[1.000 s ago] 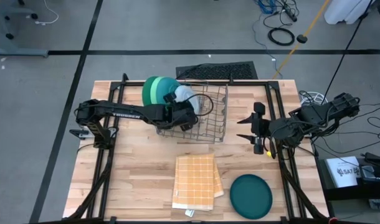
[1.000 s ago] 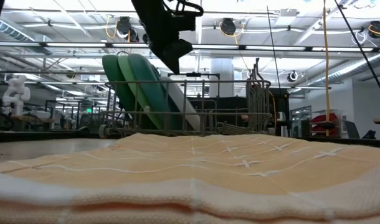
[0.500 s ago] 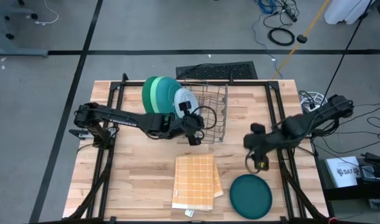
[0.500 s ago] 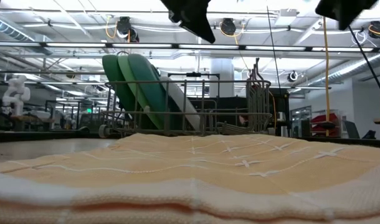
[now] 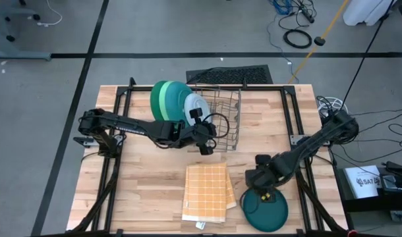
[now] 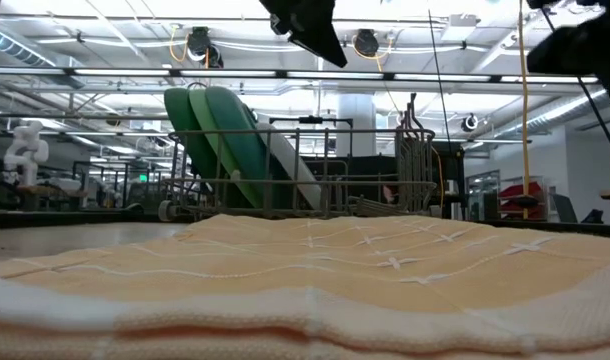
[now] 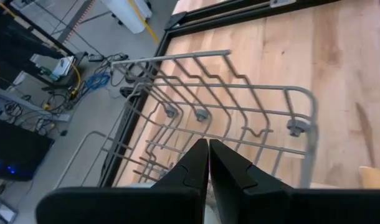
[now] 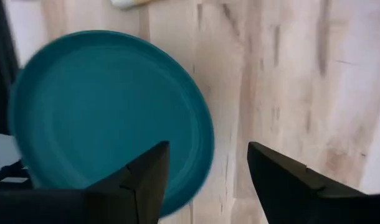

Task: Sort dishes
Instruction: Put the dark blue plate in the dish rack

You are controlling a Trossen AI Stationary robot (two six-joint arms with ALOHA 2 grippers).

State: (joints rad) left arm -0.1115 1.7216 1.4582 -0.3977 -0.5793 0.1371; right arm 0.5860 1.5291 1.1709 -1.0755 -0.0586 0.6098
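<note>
— While the dark teal plate (image 5: 266,206) is lying flat near the front right corner of the table (image 5: 142,191), face up, what is changing around it?

— The right pincer (image 5: 261,182) is now hanging just over the plate's back rim, having come forward and down from right of the rack over the last second. Its fingers (image 8: 143,180) are standing spread, holding nothing.

— And the left one?

— The left pincer (image 5: 205,136) is sitting above the front of the wire rack (image 5: 217,122), fingers pressed together on nothing, barely moving since half a second ago. It seems to be pulling away from the pale blue-grey plate (image 5: 195,105) it was at.

— So where is the job standing?

— Four plates are standing on edge in the rack: light green (image 5: 157,99), mid green (image 5: 169,99), teal (image 6: 247,140) and the pale one, leaning in a row. Only the dark teal plate is left, I'd judge.

— Which way is it pointing?

— Being round, it has no long axis; its flat face is looking straight up, beside the checked cloth (image 5: 206,191).
</note>
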